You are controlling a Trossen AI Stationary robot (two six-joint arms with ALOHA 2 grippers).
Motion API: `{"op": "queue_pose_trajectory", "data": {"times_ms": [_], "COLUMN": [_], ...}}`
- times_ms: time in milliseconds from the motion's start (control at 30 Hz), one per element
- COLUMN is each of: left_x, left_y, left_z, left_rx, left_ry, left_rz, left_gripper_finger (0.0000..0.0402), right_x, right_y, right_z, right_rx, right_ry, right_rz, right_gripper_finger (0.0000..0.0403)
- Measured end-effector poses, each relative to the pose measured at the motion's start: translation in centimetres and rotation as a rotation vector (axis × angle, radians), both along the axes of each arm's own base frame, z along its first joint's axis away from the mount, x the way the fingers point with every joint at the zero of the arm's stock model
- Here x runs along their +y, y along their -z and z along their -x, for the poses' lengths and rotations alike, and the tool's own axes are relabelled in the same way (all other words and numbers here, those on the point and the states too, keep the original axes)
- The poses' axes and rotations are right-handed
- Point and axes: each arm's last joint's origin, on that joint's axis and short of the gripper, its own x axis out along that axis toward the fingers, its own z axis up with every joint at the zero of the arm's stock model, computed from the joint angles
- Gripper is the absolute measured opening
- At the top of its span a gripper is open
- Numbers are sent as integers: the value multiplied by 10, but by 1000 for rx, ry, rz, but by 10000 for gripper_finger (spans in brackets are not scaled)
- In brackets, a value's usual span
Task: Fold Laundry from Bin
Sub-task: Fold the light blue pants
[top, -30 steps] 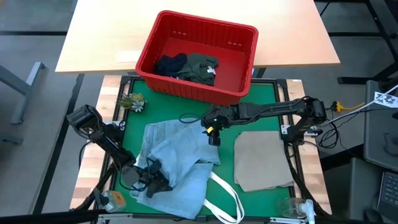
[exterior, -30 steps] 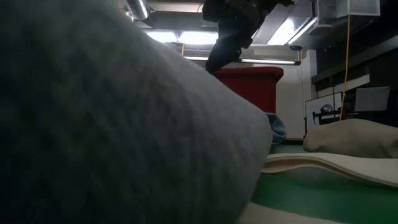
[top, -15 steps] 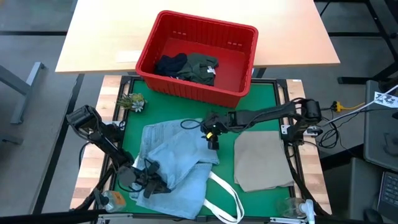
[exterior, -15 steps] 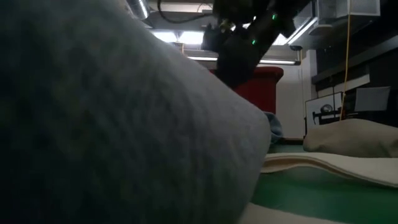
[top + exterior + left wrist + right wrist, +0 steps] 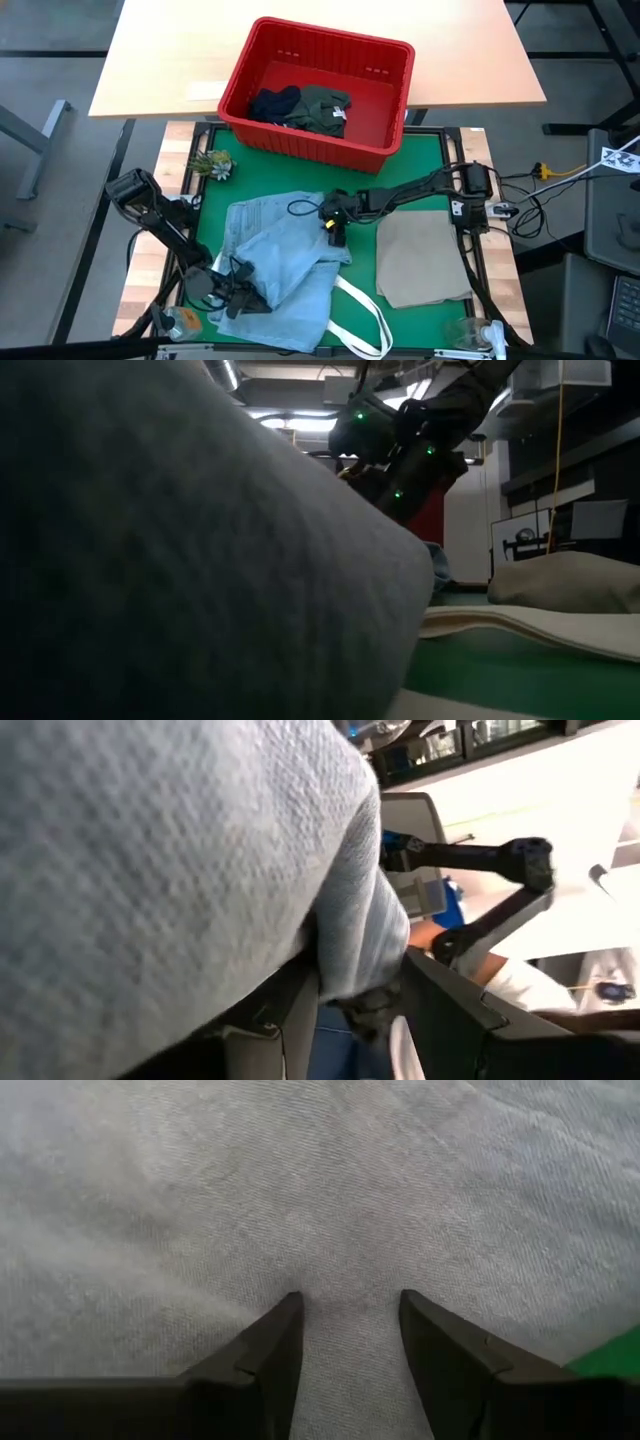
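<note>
The light blue jeans [image 5: 285, 250] lie spread on the green mat [image 5: 420, 150], bunched at their near left end. My left gripper [image 5: 238, 293] holds that end raised above the mat, shut on denim [image 5: 200, 850]. My right gripper [image 5: 335, 228] is open, pointing down over the jeans' right edge, and denim [image 5: 320, 1200] fills its wrist view. A folded beige cloth [image 5: 425, 255] lies flat on the mat at the right. The red bin [image 5: 315, 90] at the far side holds a dark navy garment [image 5: 275, 103] and a dark olive one [image 5: 325, 108]. My left gripper pinches a bunched fold of the jeans [image 5: 350, 940] between its two fingers [image 5: 300, 1010], at the jeans' near left end. Several layers bulge out past the fingers. The rest of the jeans lies on the mat. My right gripper's open fingertips [image 5: 285, 1315] stand at the denim's surface from above; I cannot tell if they touch.
A white tote bag's straps [image 5: 365, 310] stick out from under the jeans at the near edge. A small plant [image 5: 212, 163] sits at the far left, and clear jars stand at the near corners [image 5: 180, 320] [image 5: 470, 335]. A tan table [image 5: 160, 60] carries the bin.
My right gripper has come down onto the jeans' right edge, with its arm folding lower. It has stayed open. My left gripper has kept its hold on the jeans.
</note>
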Motion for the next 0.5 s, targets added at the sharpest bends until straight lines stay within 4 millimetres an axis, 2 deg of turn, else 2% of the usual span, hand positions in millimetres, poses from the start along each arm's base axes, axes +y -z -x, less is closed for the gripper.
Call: {"op": "queue_pose_trajectory", "data": {"times_ms": [200, 500], "left_x": [-7, -14], "left_y": [-13, -18], "left_z": [11, 24], "left_rx": [-9, 4], "left_ry": [59, 43], "left_rz": [92, 177], "left_gripper_finger": [135, 135], "right_x": [0, -1], "right_y": [-3, -30], "right_z": [8, 32], "right_rx": [73, 195], "right_ry": [16, 18], "right_rz": [-4, 1], "right_gripper_finger": [172, 172]}}
